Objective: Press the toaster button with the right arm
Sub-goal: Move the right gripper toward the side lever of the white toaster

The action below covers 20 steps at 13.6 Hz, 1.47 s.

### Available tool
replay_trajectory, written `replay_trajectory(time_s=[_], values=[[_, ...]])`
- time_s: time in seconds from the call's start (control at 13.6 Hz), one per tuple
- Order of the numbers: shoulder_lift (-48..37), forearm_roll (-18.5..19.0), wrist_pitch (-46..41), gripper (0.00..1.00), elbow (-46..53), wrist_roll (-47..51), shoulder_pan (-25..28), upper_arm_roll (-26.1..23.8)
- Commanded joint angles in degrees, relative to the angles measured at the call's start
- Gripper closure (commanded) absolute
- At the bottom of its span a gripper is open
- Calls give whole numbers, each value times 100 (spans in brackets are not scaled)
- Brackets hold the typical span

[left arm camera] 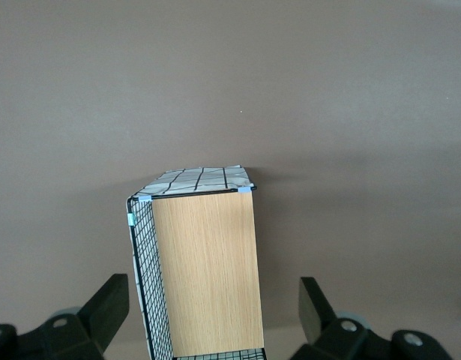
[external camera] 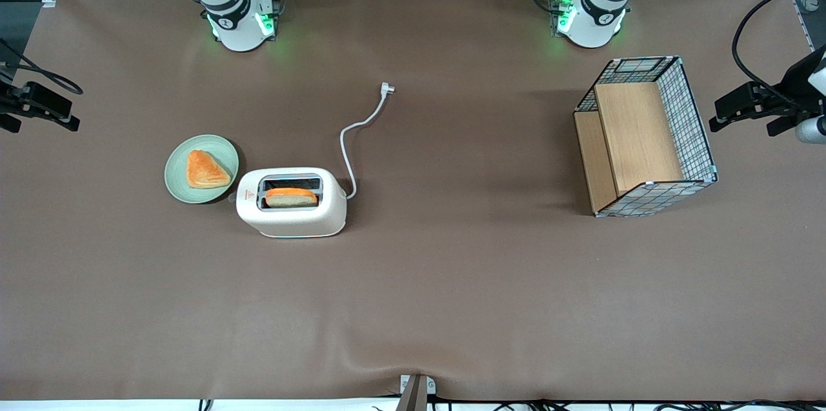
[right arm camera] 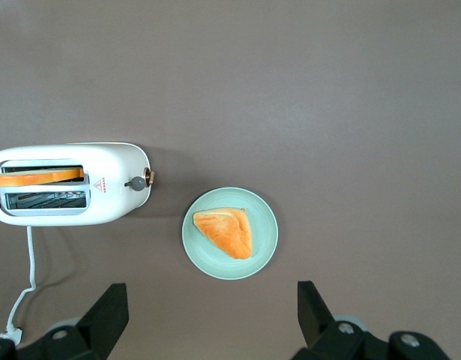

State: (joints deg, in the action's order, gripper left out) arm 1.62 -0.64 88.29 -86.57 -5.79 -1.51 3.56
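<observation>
The cream-white toaster (external camera: 290,216) stands on the brown table with a slice of bread (external camera: 292,196) in the slot nearer the front camera. It also shows in the right wrist view (right arm camera: 114,204). The toaster button (right arm camera: 135,182) is a small grey knob jutting from the narrow end face that points at the green plate, the end without the cord. My right gripper (right arm camera: 211,298) is open and empty, high above the table, over the bare table beside the plate and apart from the toaster. In the front view the gripper (external camera: 58,113) hangs at the working arm's end of the table.
A green plate (external camera: 175,173) with a triangular pastry (external camera: 205,170) lies close beside the toaster's button end. The white cord (external camera: 348,140) runs from the toaster's cord end to its plug (external camera: 386,88). A wire basket with wooden shelves (external camera: 645,137) stands toward the parked arm's end.
</observation>
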Motion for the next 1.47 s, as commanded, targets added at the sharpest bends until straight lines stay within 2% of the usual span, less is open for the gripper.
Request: replay_trajectory(time_s=[0.0,0.66,0.88,1.03,1.1,1.17,1.25,1.32,1.39], values=[[14,100,-84,0,36,61,37,5],[268,30,-365,0,0,52,37,5],[558,-452,-322,0,-113,87,-7,13],[699,-541,-129,4,-280,105,10,5],[752,-620,-102,17,-351,113,28,13],[874,-760,-84,37,-386,105,10,5],[962,-875,-75,50,-395,87,2,5],[1042,-928,-75,69,-387,87,1,5],[1095,-937,-67,81,-395,87,19,5]])
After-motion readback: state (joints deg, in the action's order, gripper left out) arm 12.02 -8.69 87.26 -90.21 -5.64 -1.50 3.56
